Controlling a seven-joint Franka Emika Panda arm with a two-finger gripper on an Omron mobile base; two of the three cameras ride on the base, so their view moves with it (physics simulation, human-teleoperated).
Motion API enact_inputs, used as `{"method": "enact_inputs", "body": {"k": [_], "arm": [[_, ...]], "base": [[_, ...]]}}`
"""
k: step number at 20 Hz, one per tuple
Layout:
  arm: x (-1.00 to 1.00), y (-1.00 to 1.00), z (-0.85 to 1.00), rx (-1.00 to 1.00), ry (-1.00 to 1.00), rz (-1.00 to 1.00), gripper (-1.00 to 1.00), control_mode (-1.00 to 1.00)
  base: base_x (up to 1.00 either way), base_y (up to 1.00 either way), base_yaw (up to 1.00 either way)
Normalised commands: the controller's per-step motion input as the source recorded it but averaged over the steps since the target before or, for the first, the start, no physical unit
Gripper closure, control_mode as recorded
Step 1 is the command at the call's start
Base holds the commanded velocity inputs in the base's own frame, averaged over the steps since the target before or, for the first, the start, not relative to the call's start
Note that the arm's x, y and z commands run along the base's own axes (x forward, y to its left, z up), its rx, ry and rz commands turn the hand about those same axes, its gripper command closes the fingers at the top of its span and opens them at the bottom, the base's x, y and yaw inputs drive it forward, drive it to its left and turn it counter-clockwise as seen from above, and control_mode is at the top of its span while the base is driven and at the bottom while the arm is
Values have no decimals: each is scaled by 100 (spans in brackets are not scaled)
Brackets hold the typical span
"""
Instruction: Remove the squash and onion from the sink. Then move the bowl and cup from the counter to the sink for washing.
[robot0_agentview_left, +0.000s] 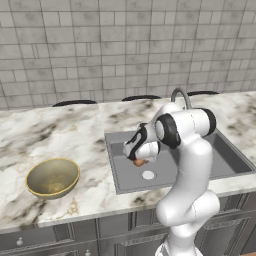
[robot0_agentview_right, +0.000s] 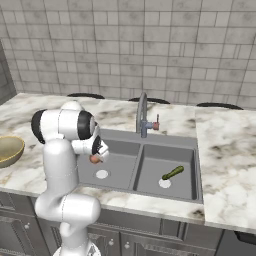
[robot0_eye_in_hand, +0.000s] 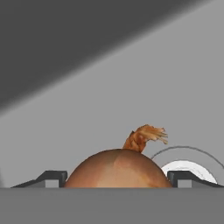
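counter (robot0_agentview_left: 60, 135): glossy veined marble | sink (robot0_agentview_right: 120, 150): matt grey metal | bowl (robot0_agentview_left: 52, 177): dull speckled metallic gold | onion (robot0_eye_in_hand: 117, 168): smooth papery skin

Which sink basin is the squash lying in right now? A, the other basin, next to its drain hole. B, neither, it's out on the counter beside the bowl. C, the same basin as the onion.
A: in the right base view the squash lies in the far basin of the sink by its white drain hole, while the onion sits in the other basin at the gripper.
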Motion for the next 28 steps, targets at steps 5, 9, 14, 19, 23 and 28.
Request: {"method": "enact_inputs", "body": {"k": [5,9,14,19,23,28], "arm": [[-19,-4,40,1,0,0,100,-100],[-18,0,46,3,1,0,100,-100],[-18,0,51,4,0,5,100,-100],[-21,3,51,5,5,4,100,-100],[-17,11,50,3,2,5,100,-100],[-6,13,44,1,4,9,100,-100]], "base": [[0,0,0],[0,0,0],[0,0,0],[0,0,0],[0,0,0],[0,0,0]]}}
